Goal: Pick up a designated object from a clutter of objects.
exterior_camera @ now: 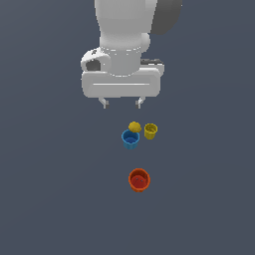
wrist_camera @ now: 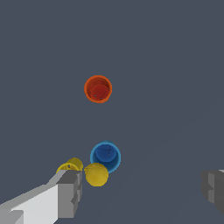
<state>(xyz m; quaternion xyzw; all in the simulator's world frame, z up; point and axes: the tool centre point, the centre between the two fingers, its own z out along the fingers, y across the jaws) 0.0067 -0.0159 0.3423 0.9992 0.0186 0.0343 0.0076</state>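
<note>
The yellow lemon-like lump (exterior_camera: 134,126) sits on the grey floor, touching the far side of the blue cup (exterior_camera: 130,139), with the yellow cup (exterior_camera: 151,131) just to its right in the exterior view. The orange-red cup (exterior_camera: 139,180) stands apart, nearer the camera. My gripper (exterior_camera: 122,103) hangs open and empty above and behind the lump. In the wrist view the lump (wrist_camera: 96,174) lies beside the blue cup (wrist_camera: 105,156), close to one finger (wrist_camera: 70,192). The yellow cup (wrist_camera: 70,166) is partly hidden by that finger. The orange-red cup (wrist_camera: 98,89) is farther off.
A flat dark grey floor (exterior_camera: 50,189) surrounds the four objects. No other objects or edges show.
</note>
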